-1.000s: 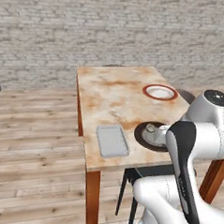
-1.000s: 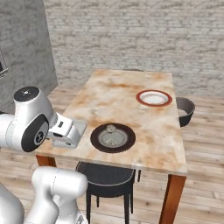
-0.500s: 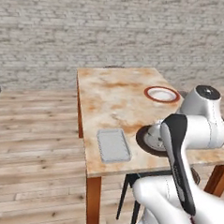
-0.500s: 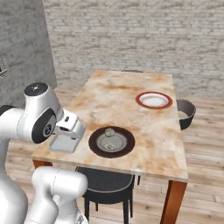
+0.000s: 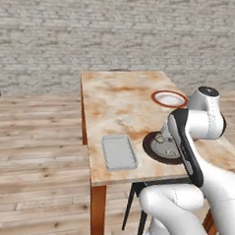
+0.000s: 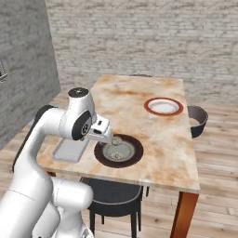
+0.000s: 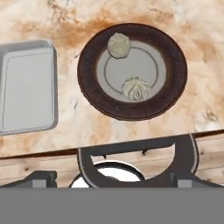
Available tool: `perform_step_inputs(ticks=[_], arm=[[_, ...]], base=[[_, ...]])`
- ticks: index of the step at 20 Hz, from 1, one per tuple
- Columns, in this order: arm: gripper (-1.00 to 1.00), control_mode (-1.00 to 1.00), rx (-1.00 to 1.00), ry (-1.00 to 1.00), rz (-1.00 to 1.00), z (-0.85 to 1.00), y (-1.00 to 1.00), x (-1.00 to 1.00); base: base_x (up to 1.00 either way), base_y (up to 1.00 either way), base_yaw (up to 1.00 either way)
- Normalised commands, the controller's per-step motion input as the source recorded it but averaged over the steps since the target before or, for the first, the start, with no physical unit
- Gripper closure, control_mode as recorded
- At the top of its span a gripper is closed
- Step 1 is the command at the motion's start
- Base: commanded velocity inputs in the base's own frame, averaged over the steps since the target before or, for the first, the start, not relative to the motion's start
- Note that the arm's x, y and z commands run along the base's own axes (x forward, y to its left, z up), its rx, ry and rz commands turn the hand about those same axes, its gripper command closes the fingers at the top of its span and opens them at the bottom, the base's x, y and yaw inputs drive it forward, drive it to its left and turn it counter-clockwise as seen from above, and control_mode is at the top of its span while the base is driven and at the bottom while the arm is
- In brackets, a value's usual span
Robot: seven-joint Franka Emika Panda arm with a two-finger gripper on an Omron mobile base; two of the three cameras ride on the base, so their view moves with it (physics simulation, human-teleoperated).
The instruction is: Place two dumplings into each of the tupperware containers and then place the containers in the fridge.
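End effector open above dark plate, two dumplings.

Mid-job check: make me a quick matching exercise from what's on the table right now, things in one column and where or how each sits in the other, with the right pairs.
Things:
1. dumplings
2. tupperware container
3. red-rimmed plate
4. gripper

States:
A. bare, far part of the table
B. two of them, on the dark brown plate
C. empty, beside the dark brown plate near the table's front edge
D. open, above the dark brown plate

Pairs: 1-B, 2-C, 3-A, 4-D
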Motion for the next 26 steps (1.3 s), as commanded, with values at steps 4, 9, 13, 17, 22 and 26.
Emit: perform_step_inputs(ticks=[4, 9, 13, 17, 22, 26], arm=[[-1.0, -1.0, 0.02, 0.02, 0.03, -0.54, -0.51, 0.44], [-1.0, -1.0, 0.02, 0.01, 0.05, -0.5, -0.55, 0.34], [-1.0, -1.0, 0.01, 0.05, 0.02, -0.43, -0.41, 0.39], [-1.0, -1.0, 0.0, 0.03, 0.01, -0.47, -0.3, 0.4], [-1.0, -1.0, 0.0, 0.08, 0.0, -0.31, 0.01, 0.38], [-1.0, -1.0, -0.01, 0.18, 0.07, -0.12, 0.41, 0.34]], base=[[0.0, 0.0, 0.0], [0.0, 0.0, 0.0], [0.0, 0.0, 0.0], [0.0, 0.0, 0.0], [0.0, 0.0, 0.0], [0.0, 0.0, 0.0]])
